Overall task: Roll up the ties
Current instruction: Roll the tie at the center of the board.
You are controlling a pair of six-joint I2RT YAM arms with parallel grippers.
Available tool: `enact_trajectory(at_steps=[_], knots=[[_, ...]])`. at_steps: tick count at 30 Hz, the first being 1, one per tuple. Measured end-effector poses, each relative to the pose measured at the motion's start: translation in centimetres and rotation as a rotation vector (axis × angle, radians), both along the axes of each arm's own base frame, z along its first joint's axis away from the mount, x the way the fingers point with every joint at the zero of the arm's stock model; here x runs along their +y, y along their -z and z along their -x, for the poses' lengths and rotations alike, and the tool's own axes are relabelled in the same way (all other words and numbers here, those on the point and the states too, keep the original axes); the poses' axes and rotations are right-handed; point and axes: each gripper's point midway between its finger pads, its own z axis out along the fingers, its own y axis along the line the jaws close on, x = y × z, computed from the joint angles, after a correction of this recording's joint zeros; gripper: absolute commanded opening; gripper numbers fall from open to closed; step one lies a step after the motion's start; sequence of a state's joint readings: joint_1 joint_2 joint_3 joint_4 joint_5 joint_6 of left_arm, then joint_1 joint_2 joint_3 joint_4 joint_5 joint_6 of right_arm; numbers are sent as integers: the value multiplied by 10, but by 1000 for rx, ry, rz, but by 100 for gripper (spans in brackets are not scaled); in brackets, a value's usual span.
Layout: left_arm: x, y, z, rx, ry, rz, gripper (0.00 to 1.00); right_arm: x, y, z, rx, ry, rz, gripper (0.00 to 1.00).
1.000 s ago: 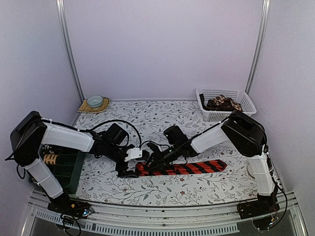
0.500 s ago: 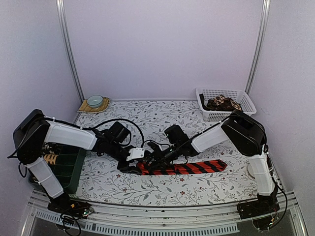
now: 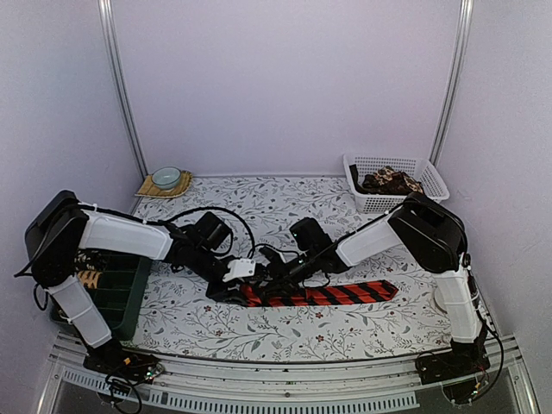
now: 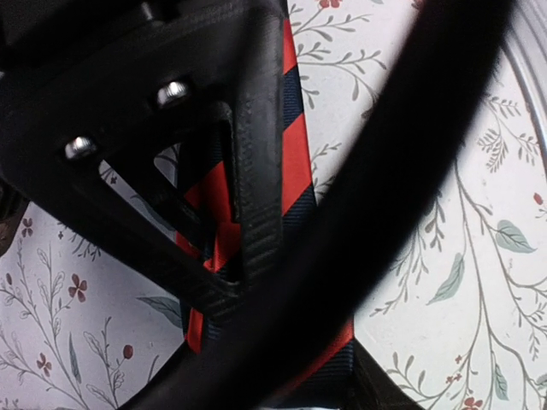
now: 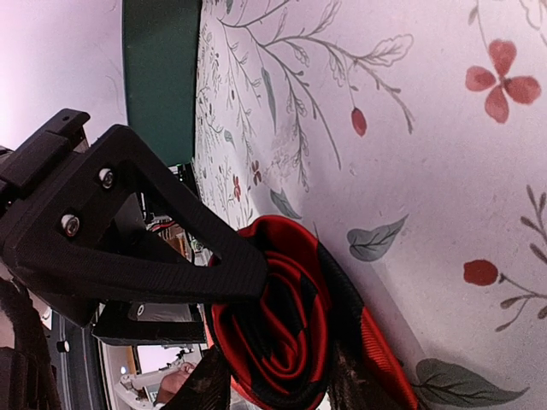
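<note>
While both grippers meet toward the front edge of the table, one red-and-black striped tie lies flat there, its left end wound into one coil. One finger of the right gripper touches the coil, but whether its jaws pinch cannot be told. The jaws of the left gripper are likewise unclear. One basket at the far right corner holds brown-patterned ties.

The floral worktop bore a red striped tie, coiled at the right gripper. A basket stood well beyond.
</note>
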State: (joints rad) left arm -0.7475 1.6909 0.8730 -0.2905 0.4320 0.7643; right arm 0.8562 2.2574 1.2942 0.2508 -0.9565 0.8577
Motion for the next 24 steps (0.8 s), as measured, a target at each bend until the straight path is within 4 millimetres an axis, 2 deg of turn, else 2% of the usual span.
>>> enact_trajectory(at_steps=[2, 5, 8, 11, 16, 19, 24], knots=[[1, 0, 1, 6, -8, -14, 49, 0, 0, 0, 0, 0, -1, 42], [0, -1, -1, 9, -30, -38, 46, 0, 0, 1, 7, 0, -1, 54], [-2, 1, -5, 15, -62, -64, 45, 0, -2, -1, -2, -1, -11, 56], [0, 6, -6, 32, -92, -91, 46, 0, -2, -1, -6, -2, -15, 51], [1, 10, -3, 48, -122, -117, 50, -1, 1, -1, -6, 10, -3, 35], [1, 9, -2, 52, -141, -124, 53, -2, 5, -2, -4, 19, 11, 31], [-1, -10, -2, 43, -165, -87, 65, -3, 7, -3, -8, 26, 19, 28]])
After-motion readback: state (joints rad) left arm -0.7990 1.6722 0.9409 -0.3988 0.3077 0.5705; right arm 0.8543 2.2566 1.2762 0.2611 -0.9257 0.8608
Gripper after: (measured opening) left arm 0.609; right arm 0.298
